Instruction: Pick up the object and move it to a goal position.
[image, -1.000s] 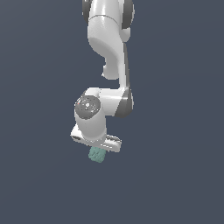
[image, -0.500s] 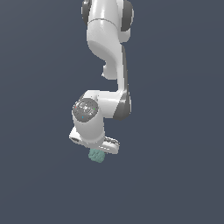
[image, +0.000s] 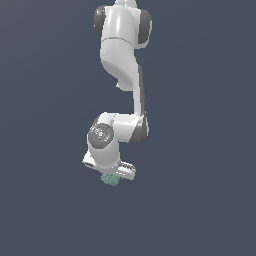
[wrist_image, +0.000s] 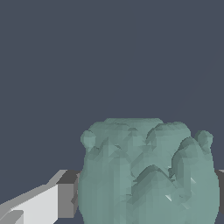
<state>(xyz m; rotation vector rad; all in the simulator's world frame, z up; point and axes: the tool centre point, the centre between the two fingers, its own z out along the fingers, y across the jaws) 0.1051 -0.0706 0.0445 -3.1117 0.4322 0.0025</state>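
In the exterior view I see the arm (image: 122, 75) hanging down the frame's centre, with the pincer (image: 110, 176) low and slightly left of middle. The object (image: 110, 179), a teal knobbly block, sits directly beneath it. In the wrist view, a finger (wrist_image: 65, 199) is pressed against the block's side; the pincer is closed on it.

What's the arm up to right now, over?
Gripper shut on teal knobbly block. Block held under the hand. Nothing visible in the way.

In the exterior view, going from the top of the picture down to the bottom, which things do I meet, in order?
Arm → gripper → teal-green block, just under the gripper.
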